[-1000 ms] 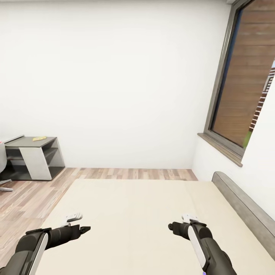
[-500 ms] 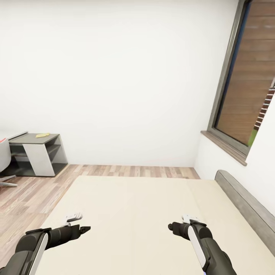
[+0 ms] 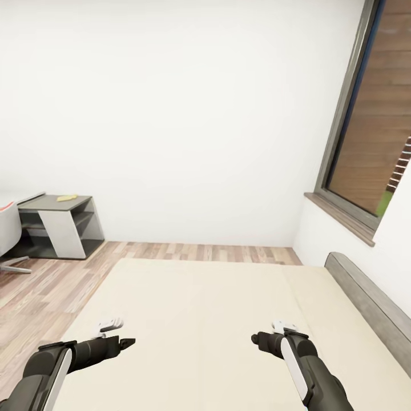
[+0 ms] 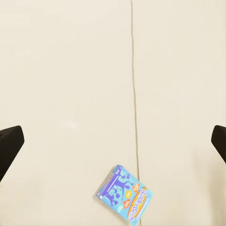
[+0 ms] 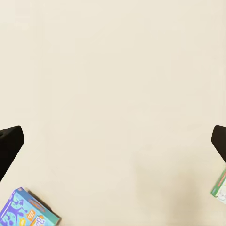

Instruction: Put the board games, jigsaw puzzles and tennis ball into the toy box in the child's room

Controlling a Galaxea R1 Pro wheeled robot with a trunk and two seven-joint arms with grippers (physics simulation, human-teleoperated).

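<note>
The view has shifted a little since a second ago, arms unmoved. Both end effectors, left (image 3: 127, 341) and right (image 3: 255, 338), hang wide open and empty over the bed (image 3: 194, 319); a blue board game (image 4: 125, 195) lies just below the left one.

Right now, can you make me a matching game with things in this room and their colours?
Things:
1. bed
2. board game box
3. side table
4. floor

Colours:
a. grey
b. blue
c. brown wood
d. cream

Pairs: 1-d, 2-b, 3-a, 4-c
</note>
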